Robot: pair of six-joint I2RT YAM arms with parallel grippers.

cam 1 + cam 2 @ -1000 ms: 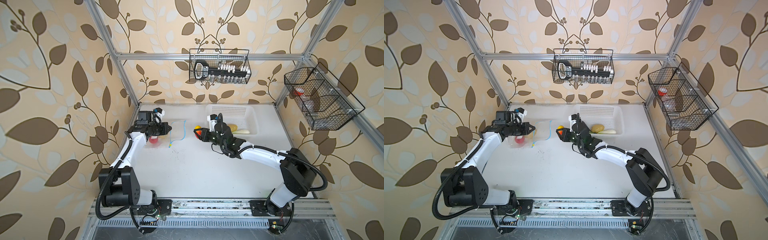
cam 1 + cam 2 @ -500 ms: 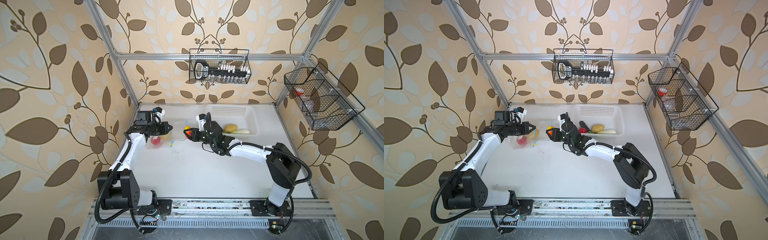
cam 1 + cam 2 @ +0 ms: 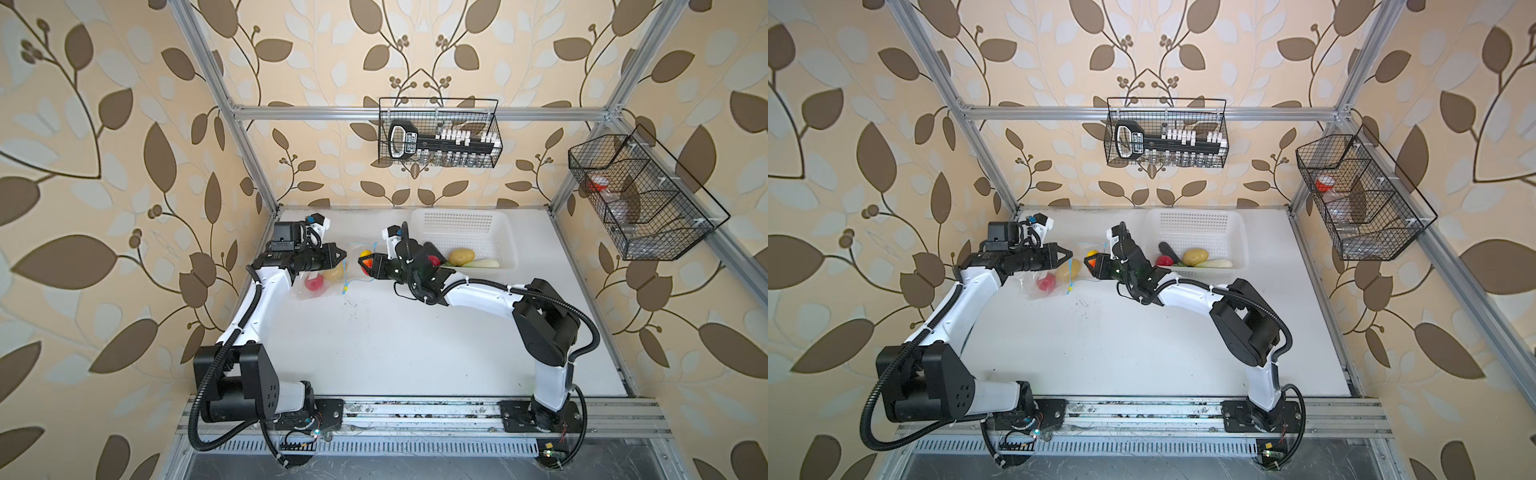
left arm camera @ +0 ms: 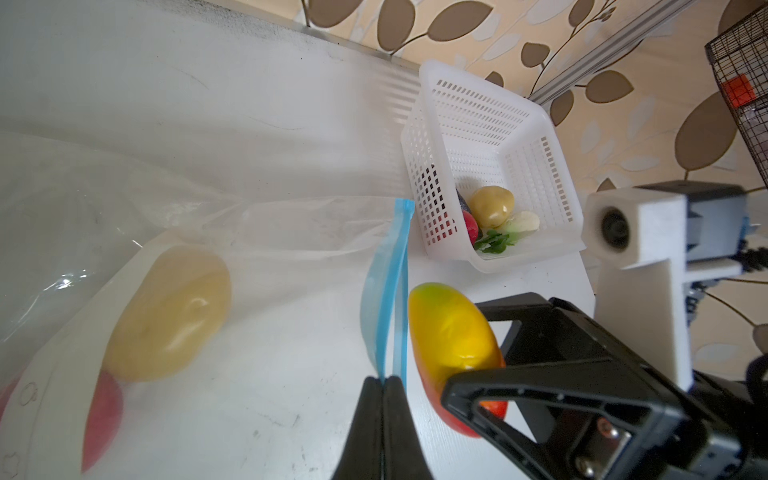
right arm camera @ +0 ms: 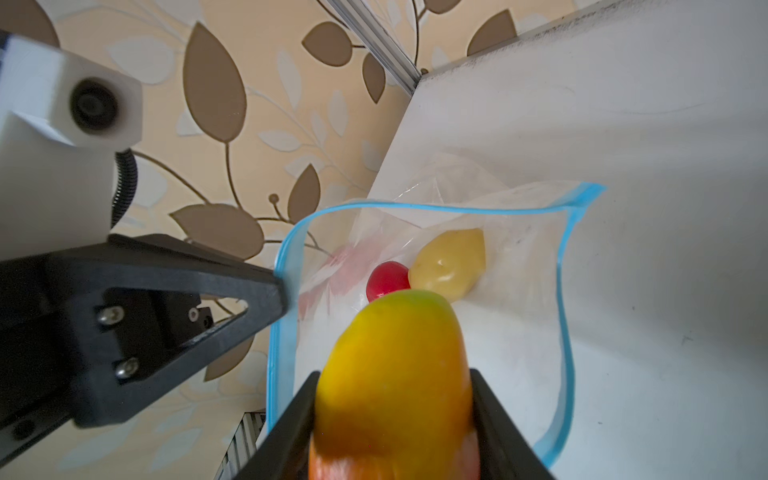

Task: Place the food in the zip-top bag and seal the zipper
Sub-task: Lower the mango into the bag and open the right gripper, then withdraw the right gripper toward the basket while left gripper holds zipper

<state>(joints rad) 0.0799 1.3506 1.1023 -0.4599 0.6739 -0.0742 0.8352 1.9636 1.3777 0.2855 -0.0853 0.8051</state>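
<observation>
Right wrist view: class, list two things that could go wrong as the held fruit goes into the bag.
1. The mouth of the zip-top bag is held open only by the left jaws pinching one spot of the zipper; a slip could collapse it.
2. The red-yellow fruit in the right jaws looks wide for that opening and might catch the rim, pushing the light bag away.

We see white worktop (image 3: 415, 345), matte, with dark specks (image 3: 353, 300) and faint scuffs around middle. Clear bag (image 3: 302, 292) lies on it near far left corner, its blue-edged mouth raised off surface. White slotted basket (image 3: 457, 220) stands on it at far edge, right of bag, not touching it.
</observation>
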